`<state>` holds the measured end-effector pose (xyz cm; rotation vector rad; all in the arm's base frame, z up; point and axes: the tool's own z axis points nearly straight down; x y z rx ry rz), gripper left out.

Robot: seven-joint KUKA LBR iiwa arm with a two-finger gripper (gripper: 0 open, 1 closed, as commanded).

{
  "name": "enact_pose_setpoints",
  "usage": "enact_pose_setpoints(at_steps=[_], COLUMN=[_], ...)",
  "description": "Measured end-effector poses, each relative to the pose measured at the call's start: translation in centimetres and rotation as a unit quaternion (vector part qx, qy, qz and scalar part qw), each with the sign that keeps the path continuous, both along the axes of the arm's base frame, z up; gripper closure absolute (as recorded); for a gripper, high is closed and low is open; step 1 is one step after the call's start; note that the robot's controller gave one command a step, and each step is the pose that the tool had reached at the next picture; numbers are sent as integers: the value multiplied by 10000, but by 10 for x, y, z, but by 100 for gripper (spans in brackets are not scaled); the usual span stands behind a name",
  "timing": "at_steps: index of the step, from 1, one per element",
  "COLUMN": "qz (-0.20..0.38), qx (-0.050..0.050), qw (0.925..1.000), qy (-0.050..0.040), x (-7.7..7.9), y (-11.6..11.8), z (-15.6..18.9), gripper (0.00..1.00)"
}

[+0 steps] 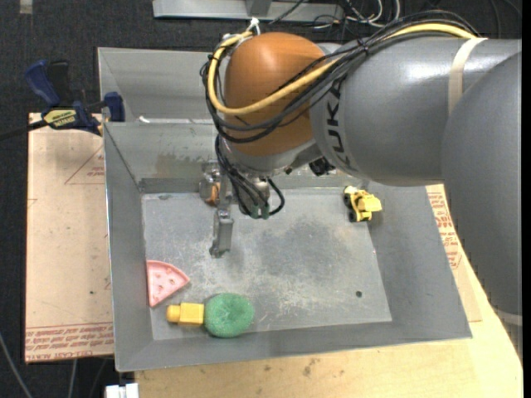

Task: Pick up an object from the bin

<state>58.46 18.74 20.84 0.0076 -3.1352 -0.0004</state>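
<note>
Gripper (220,240) hangs over bare bin floor (315,264), its opening impossible to tell. Nearest, at 7 o'clock, lies the pink wedge (164,281): probably light, stiff, best pinched across its thin edges

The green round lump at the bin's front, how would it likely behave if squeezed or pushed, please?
The green lump looks fuzzy and rounded, so it is probably soft and would yield when squeezed. Pushed, it might roll, and the yellow block beside it would likely get nudged along.
</note>
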Motion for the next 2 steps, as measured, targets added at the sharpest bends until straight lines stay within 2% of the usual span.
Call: enact_pose_setpoints(at_steps=[1,2], qz=[-17,392], qx=[6,22], qw=[10000,9992], qy=[-36,-91], x=[1,-19], y=[-1,-11], z=[5,-14], gripper=[0,0])
